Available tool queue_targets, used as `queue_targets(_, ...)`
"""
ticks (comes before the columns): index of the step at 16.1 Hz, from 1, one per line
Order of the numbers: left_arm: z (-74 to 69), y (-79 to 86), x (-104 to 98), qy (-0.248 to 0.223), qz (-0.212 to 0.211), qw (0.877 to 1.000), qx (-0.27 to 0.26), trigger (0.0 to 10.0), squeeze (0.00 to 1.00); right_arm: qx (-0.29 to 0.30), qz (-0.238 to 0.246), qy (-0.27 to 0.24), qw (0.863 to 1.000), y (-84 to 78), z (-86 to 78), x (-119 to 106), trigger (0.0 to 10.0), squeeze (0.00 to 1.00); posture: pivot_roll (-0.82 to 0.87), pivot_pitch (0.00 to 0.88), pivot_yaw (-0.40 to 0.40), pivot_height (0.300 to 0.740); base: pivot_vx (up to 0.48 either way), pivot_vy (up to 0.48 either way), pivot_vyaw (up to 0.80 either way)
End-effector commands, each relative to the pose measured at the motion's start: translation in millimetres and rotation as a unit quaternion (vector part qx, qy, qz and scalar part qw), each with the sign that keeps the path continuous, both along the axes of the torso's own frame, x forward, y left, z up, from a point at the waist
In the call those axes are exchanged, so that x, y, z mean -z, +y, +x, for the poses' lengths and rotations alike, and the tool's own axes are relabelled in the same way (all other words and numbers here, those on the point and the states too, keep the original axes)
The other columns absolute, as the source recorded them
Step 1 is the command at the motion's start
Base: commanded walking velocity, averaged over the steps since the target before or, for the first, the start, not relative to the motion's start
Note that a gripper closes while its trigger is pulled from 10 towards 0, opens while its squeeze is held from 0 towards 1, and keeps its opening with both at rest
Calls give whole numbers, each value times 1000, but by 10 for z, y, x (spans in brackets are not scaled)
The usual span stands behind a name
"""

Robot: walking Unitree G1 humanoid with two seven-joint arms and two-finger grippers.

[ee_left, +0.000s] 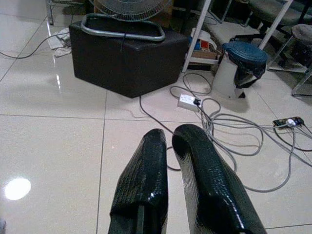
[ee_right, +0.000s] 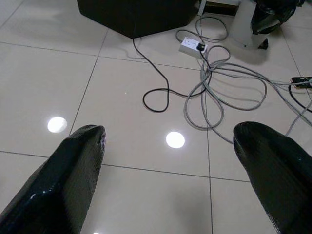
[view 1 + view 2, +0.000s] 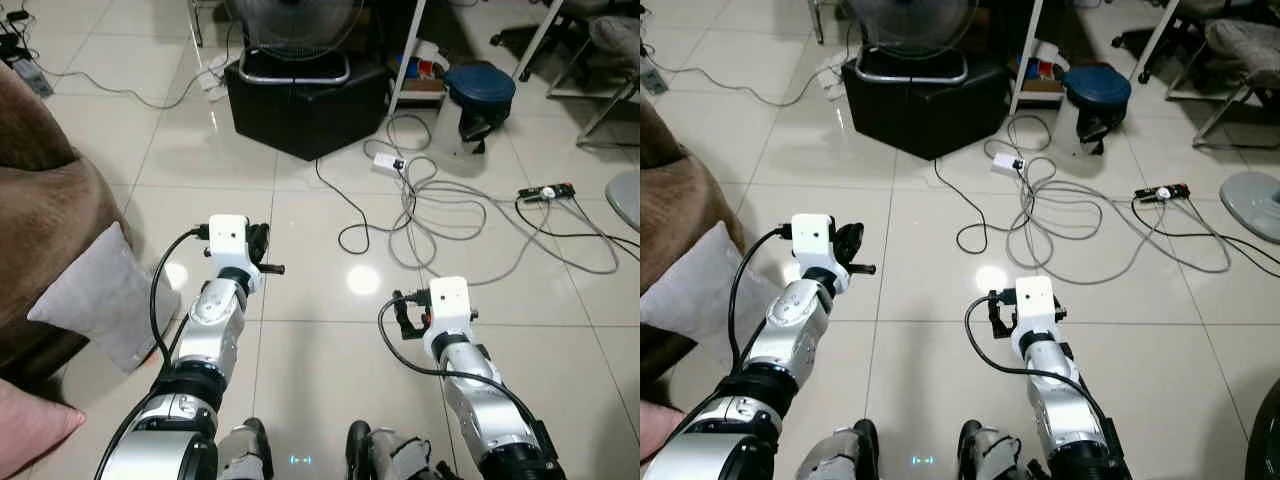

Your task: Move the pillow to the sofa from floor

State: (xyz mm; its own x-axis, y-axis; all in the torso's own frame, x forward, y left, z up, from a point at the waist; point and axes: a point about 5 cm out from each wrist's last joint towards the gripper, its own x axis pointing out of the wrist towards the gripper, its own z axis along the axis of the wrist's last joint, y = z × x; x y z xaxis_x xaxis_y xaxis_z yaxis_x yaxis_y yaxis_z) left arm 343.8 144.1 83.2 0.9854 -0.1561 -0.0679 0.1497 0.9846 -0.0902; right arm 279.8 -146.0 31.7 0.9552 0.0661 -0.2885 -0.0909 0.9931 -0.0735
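the pale grey square fabric pillow (image 3: 100,295) stands on edge on the glossy cream tiled floor (image 3: 320,360), leaning against the front of the brown plush sofa (image 3: 45,210) at the robot's left (propped there, it looks, because the sofa front keeps it from falling flat). one corner points up toward the seat and another out toward the robot's left arm, so its longer line runs diagonally, tilted along the sofa's face, its broad side turned to the room.

both arms are held forward and low over bare tiles, neither touching anything. the left gripper (image 1: 178,183) has its two black fingers pressed nearly together, holding nothing, just beside the pillow but aimed past it at the black box with a fan on it (image 1: 126,56). the right gripper (image 2: 170,180) hangs with fingers spread wide, empty, toward the tangle of grey cables (image 2: 219,92). the pickup seems not yet begun; the body probably needs to turn left first.
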Motion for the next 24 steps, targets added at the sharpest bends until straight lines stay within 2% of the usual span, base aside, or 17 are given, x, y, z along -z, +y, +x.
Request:
queue_targets(1,-20,-9,32,4,1,1000,-2,10000,0,3,-6,5,1000,-26,-15,21,10000,0,-166,194,-47,740,0,0,0)
queue_targets(6,-26,-15,36,4,0,1000,-3,10000,0,3,-6,6,1000,-25,-21,21,10000,0,-168,200,-51,740,53,0,0)
queue_targets(24,-10,1,11,-3,4,1000,-7,10000,0,1,-5,7,1000,9,16,12,10000,0,-155,201,-45,740,-105,0,0)
